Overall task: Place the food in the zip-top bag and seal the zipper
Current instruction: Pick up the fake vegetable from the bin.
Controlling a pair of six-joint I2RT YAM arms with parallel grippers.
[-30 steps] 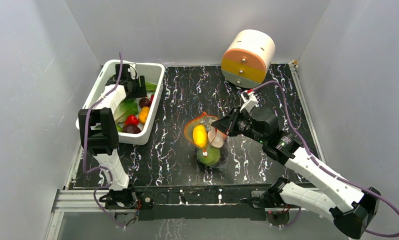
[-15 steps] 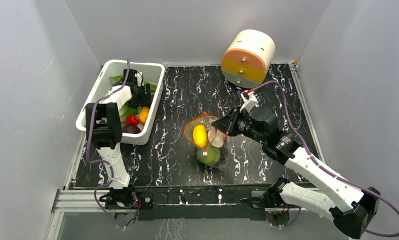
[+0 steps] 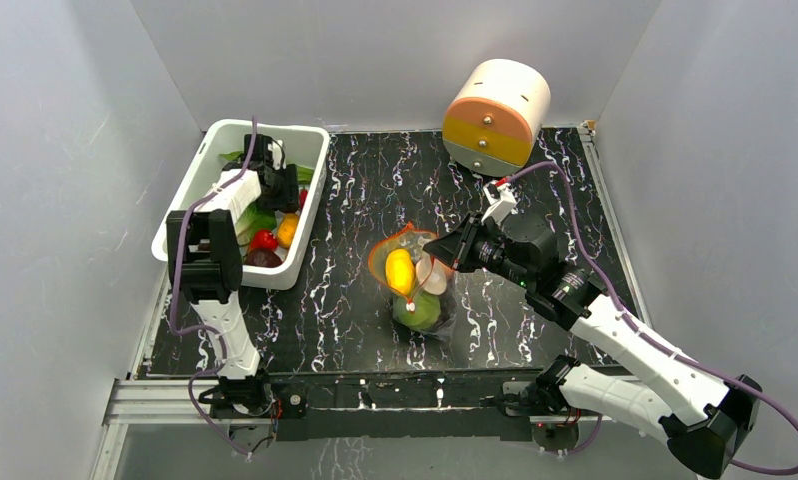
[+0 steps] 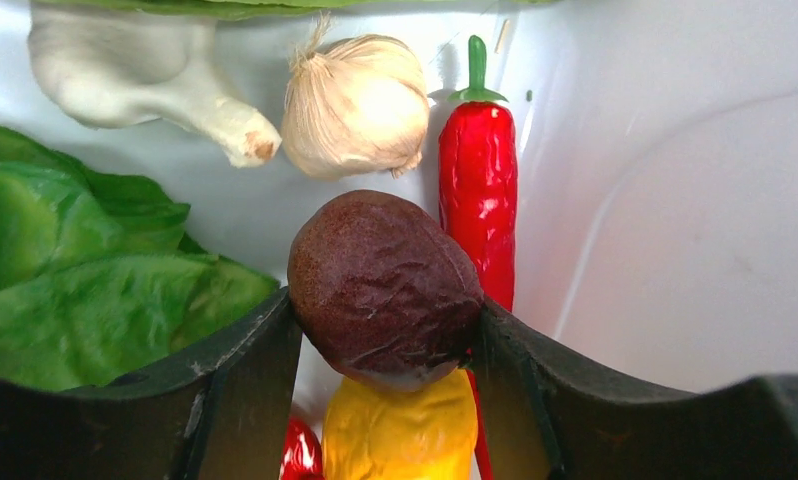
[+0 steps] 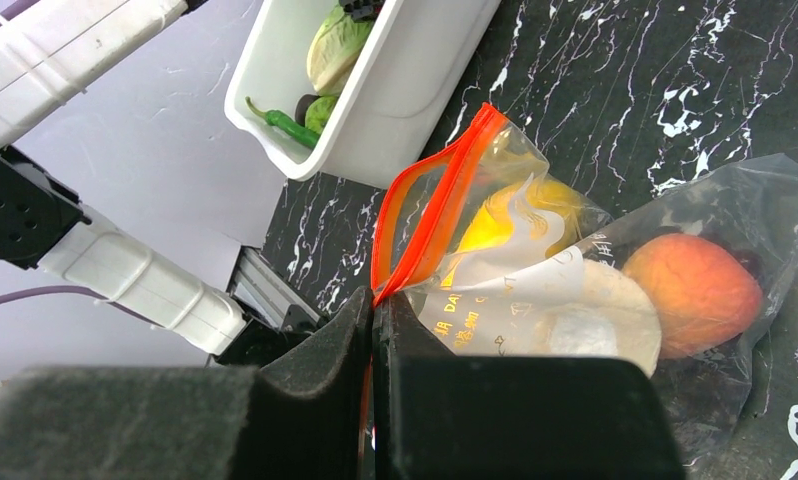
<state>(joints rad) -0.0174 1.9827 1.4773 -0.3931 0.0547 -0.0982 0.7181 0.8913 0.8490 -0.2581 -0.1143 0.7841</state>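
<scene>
My left gripper clasped the dark round toy fruit in the white plastic bin; the clear zip-top bag, pinched by my closed right gripper, lay rightward

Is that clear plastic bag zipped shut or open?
Open. The bag's orange-red zipper strip spreads into a loop with a gap between its two sides, while the right pincer pinches one end of it.

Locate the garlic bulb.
Left wrist view, upper centre: the garlic bulb lies in the white bin, between the white stalk and the red chili.
</scene>
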